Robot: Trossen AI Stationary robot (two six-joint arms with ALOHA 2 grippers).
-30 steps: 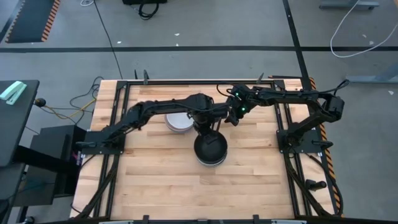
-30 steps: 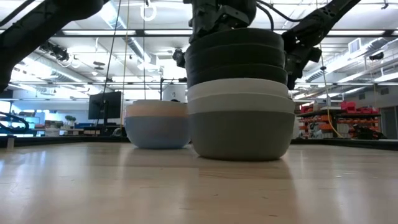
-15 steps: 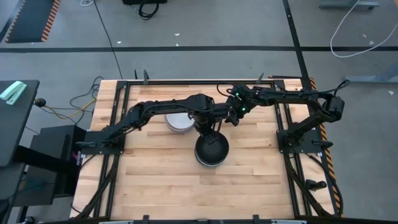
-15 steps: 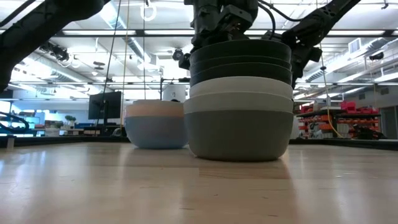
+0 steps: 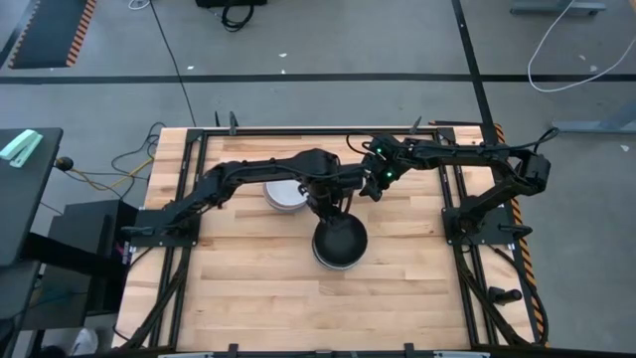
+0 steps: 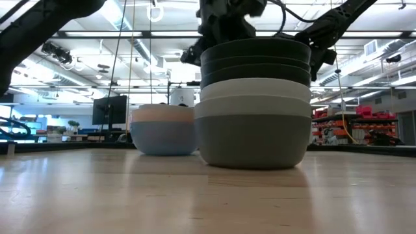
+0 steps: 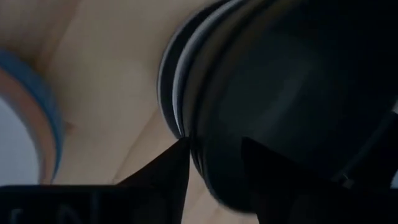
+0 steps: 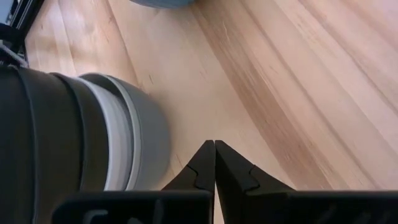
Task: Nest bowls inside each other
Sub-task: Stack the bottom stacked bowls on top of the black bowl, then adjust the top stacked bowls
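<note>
A stack of bowls (image 5: 339, 244) stands mid-table: dark grey at the bottom, white ones above it, black ones (image 6: 255, 55) on top. My left gripper (image 7: 214, 146) hangs open over the stack's far rim, pointing down. One finger is outside the stack and one is over the top black bowl's hollow. A second stack (image 5: 284, 195) stands behind it to the left, a blue bowl (image 6: 164, 133) holding a pink-orange one and a white one. My right gripper (image 8: 214, 158) is shut and holds nothing. It hovers over the wood on the far right of the big stack (image 8: 74, 137).
Black metal frame rails (image 5: 189, 179) run along the table's left and right sides and its far edge. Bare wood (image 5: 258, 298) lies in front of the stacks, toward the near edge.
My left gripper has opened and let go of the top black bowl. That bowl sat high and tilted on the stack. It has dropped and now lies level, nested in the black bowls below.
</note>
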